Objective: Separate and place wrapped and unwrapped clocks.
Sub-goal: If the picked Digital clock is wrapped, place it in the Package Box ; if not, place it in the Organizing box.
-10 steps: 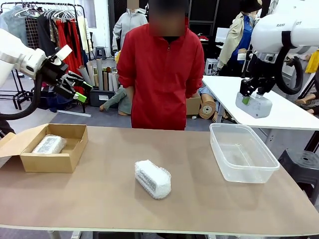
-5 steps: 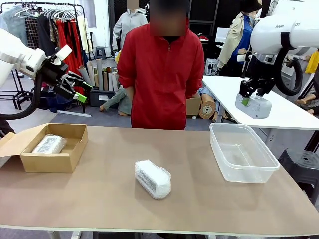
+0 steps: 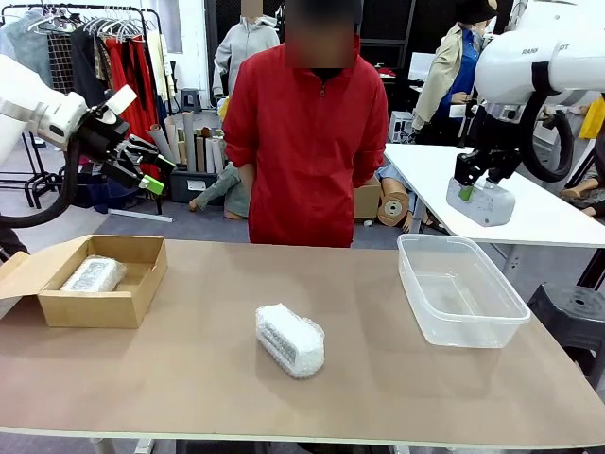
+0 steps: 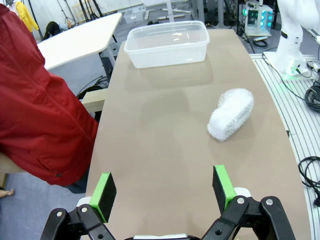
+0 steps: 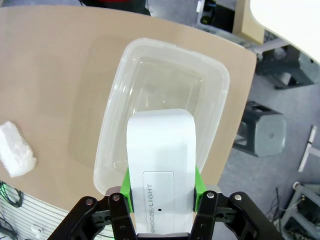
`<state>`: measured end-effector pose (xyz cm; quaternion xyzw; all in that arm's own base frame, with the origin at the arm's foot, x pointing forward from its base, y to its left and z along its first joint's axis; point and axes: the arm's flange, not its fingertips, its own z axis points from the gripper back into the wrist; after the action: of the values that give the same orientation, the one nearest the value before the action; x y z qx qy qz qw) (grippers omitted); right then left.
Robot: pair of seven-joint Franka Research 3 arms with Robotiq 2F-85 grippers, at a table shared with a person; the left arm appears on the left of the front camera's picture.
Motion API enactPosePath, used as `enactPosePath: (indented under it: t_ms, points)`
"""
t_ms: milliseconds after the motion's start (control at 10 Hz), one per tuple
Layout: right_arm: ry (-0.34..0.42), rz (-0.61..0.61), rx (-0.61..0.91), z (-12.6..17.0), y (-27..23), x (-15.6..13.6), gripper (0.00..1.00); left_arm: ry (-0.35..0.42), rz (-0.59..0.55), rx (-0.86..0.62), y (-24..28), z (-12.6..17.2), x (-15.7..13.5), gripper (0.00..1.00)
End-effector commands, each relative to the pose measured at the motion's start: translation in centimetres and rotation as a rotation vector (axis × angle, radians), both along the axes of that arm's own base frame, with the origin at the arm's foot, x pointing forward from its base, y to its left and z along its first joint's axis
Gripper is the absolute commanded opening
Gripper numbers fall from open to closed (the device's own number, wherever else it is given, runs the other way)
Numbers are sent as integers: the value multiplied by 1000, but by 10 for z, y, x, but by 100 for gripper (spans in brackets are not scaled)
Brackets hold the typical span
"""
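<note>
1. Brown desk (image 3: 189, 378) carries a cardboard box (image 3: 95, 310) at left and a clear tub (image 3: 473, 333) at right.
2. Right fingers (image 5: 199, 186) are clamped on the bare clock (image 5: 161, 145), high above the tub.
3. Left fingers (image 4: 106, 189) hang apart, high at left, well apart from the boxed wrapped clock (image 3: 93, 274) and the mid-desk wrapped clock (image 3: 289, 340).

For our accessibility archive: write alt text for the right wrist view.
The right hand, shut, grips a smooth white plastic rectangular clock printed SNOOZE/LIGHT, held over a clear plastic rectangular tub on the brown table. A white bubble-wrapped bundle lies on the table off to the picture's left.
</note>
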<state>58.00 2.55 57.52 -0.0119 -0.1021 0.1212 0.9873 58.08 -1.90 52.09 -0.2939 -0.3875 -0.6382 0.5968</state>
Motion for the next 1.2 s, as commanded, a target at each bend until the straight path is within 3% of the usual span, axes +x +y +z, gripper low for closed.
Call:
enactPosePath:
  t_ms: [0, 700, 1100]
  points:
    - [-24, -44, 5, -12, -17, 11, 0, -6, 0, -1, 0, 2, -1, 100]
    - [-71, -235, 37, -82, -49, 26, 0, -6, 0, -1, 0, 2, -1, 100]
    - [-134, -331, 25, -132, -47, 7, 0, -6, 0, -1, 0, 2, -1, 100]
